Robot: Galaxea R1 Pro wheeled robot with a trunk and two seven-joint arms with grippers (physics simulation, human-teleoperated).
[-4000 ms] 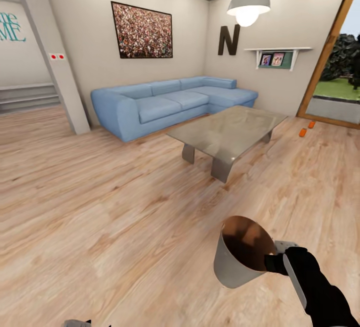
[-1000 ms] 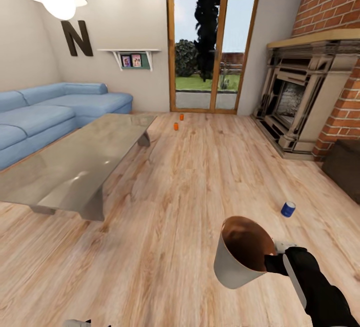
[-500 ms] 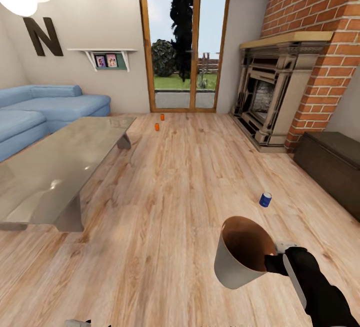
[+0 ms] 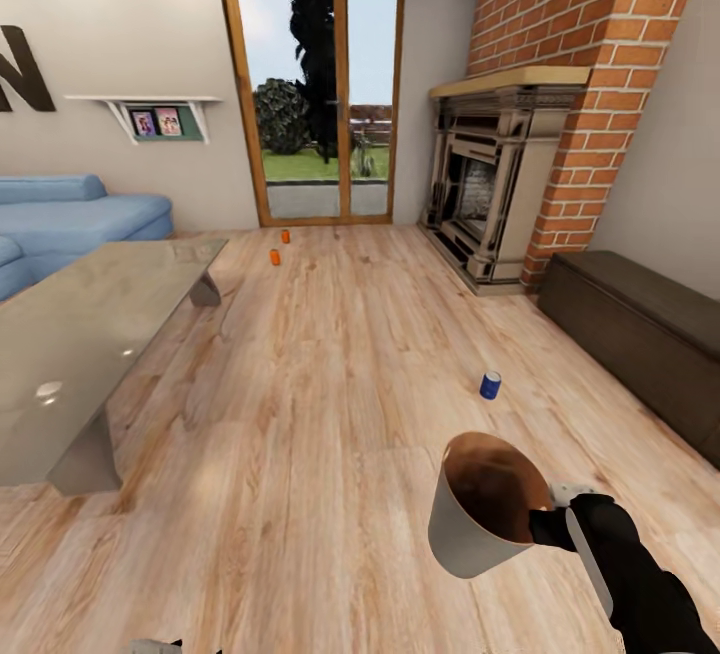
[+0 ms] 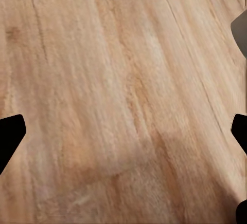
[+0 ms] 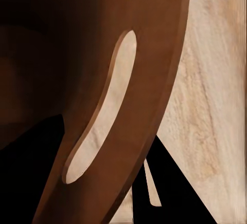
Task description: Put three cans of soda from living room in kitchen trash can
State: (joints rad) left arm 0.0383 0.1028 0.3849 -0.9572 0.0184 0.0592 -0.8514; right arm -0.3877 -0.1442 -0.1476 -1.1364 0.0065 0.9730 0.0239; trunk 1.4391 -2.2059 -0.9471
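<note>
Floorboards (image 4: 330, 404) of pale reddish wood run through the living room in the head view. The right pincer (image 4: 552, 522), at about 5 o'clock in that view, is clamped on the rim of the trash can (image 4: 470, 534), which hangs tilted above the floor with its brown inside facing the camera. In the right wrist view the bin's brown wall (image 6: 154, 80) with its slot-shaped handle hole lies right against the dark fingers (image 6: 170, 193). The blue soda can (image 4: 490, 385) stands upright on the floor just beyond the bin, toward 1 o'clock from it. The two orange soda cans (image 4: 275, 257) sit near each other far off at about 11 o'clock, before the glass garden doors (image 4: 310, 94). A glass table (image 4: 80, 334) stands at 9 o'clock, a brick fireplace (image 4: 500, 194) at 1 o'clock. In the left wrist view the left pincer (image 5: 123, 131) is spread wide, its fingertips (image 5: 9, 131) at opposite edges over bare floor, holding nothing.
</note>
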